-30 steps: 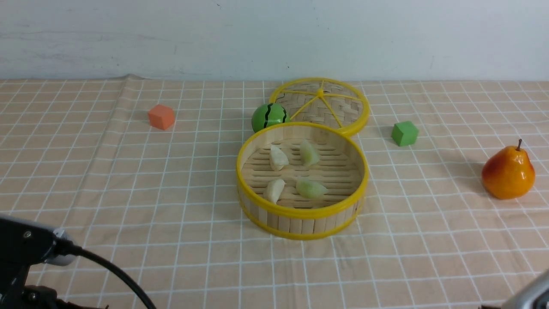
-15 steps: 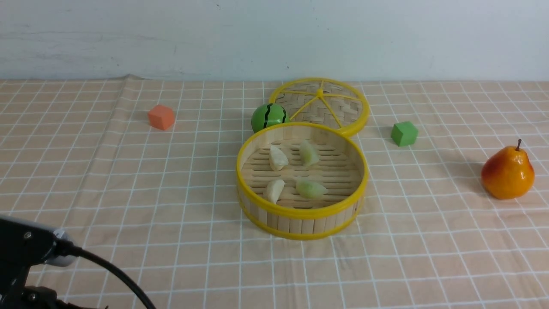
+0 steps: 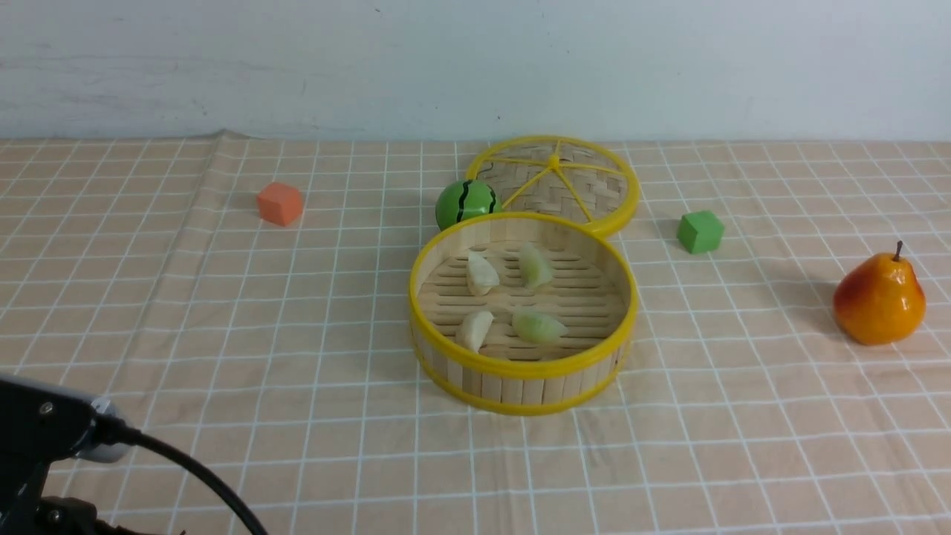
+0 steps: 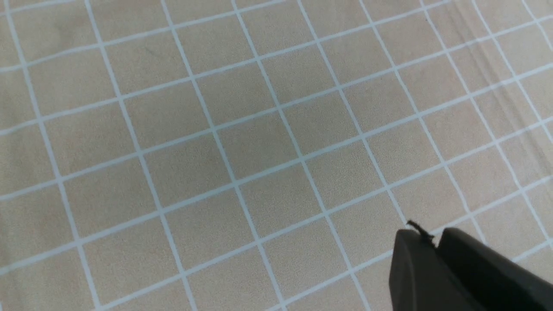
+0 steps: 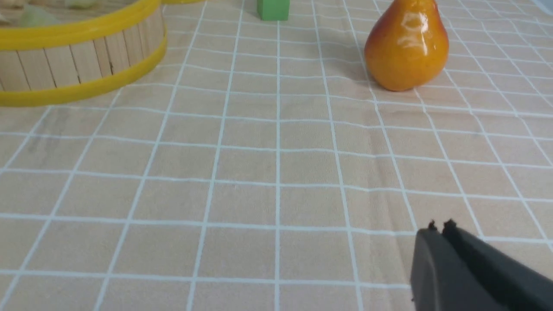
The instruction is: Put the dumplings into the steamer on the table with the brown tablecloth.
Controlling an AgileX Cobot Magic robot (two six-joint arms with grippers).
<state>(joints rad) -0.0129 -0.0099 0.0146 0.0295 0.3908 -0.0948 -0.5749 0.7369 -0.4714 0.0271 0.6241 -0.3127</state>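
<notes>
The steamer (image 3: 520,368), a round bamboo basket with yellow rims, stands mid-table on the brown gridded tablecloth (image 3: 223,319). Inside it lie two cream-white dumplings (image 3: 481,273) (image 3: 474,330) and two pale green dumplings (image 3: 535,265) (image 3: 539,326). The steamer's wall also shows in the right wrist view (image 5: 77,56). My left gripper (image 4: 434,237) is shut and empty over bare cloth; only its arm (image 3: 44,438) shows at the front view's lower left. My right gripper (image 5: 440,229) is shut and empty above the cloth, near the table's front right, well clear of the steamer.
A flat woven disc with yellow spokes (image 3: 557,182) lies behind the steamer, with a green striped ball (image 3: 466,202) beside it. An orange cube (image 3: 280,202) sits at the far left, a green cube (image 3: 700,230) at the right, and an orange pear (image 3: 880,297) further right.
The right arm's tip at the lower right corner of the front view has drawn out of that view. Dumplings, steamer and left arm have not moved.
</notes>
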